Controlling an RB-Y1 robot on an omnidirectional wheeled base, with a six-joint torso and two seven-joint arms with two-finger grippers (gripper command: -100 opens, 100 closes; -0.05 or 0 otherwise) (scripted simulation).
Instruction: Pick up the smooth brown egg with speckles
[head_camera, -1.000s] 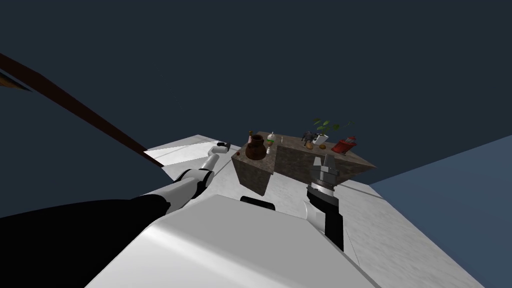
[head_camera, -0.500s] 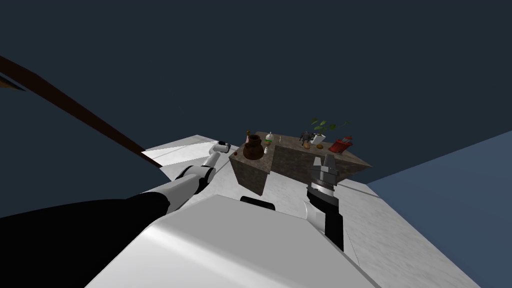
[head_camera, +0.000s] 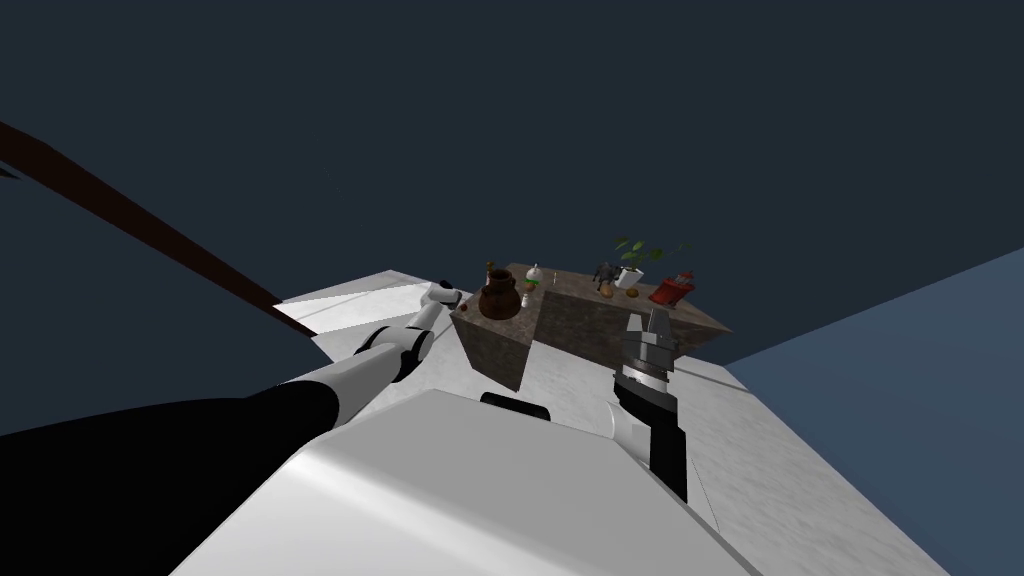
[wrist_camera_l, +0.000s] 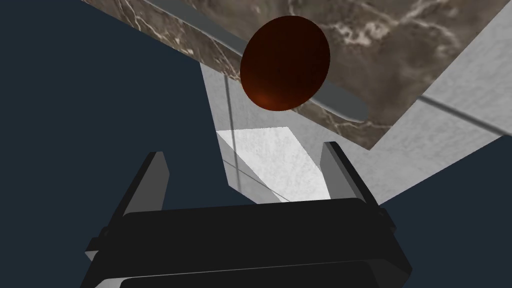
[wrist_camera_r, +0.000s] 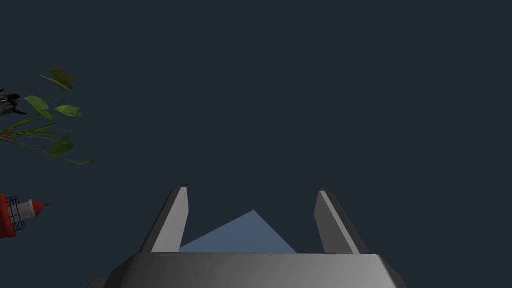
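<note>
The left pincer (wrist_camera_l: 244, 150) is open and points at the dark brown egg (wrist_camera_l: 285, 62). The egg lies ahead of the fingertips, not between them, near a corner of the brown marbled surface (wrist_camera_l: 410, 45). The right pincer (wrist_camera_r: 251, 191) is also open, with a leafy plant (wrist_camera_r: 52, 120) off to one side.

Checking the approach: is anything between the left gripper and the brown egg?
No; in the left wrist view, nothing separates left gripper and brown egg.
</note>
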